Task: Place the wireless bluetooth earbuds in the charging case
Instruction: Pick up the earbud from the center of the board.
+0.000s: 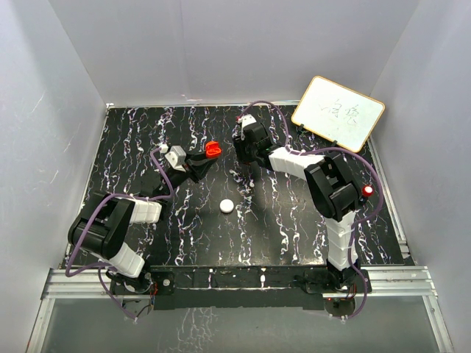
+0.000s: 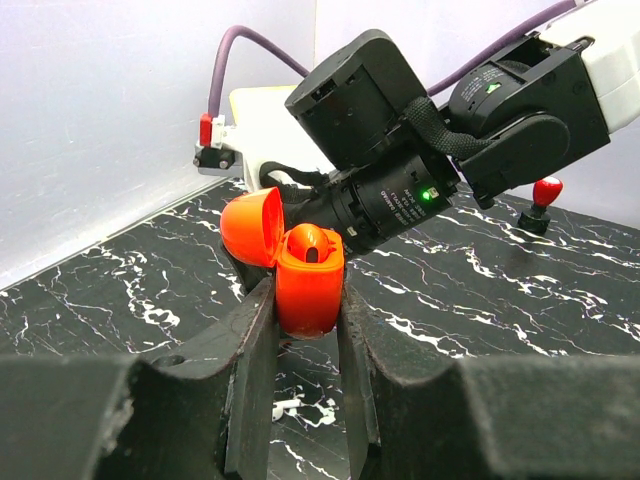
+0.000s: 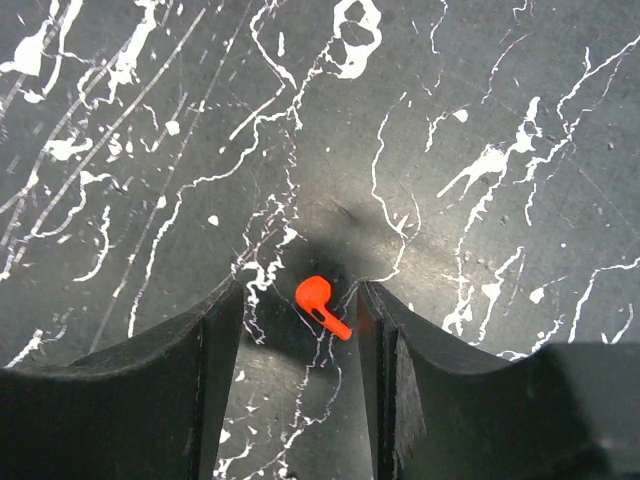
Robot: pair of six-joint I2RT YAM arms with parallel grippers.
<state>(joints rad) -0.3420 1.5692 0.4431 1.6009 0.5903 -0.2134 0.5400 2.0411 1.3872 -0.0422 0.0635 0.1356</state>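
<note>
My left gripper (image 2: 305, 305) is shut on the red charging case (image 2: 308, 290), held well above the table with its lid (image 2: 250, 227) flipped open; one earbud (image 2: 312, 245) sits inside it. The case shows in the top view (image 1: 213, 151) at the left gripper's (image 1: 205, 158) tips. My right gripper (image 3: 297, 300) is open, pointing down at a slant over the table, with a tiny red earbud (image 3: 322, 305) lying on the table between its fingers. In the top view the right gripper (image 1: 245, 154) is just right of the case; the earbud is hidden there.
A white round puck (image 1: 227, 206) lies on the black marbled table (image 1: 294, 228) in front of both grippers. A whiteboard (image 1: 338, 112) leans at the back right. Grey walls enclose the table.
</note>
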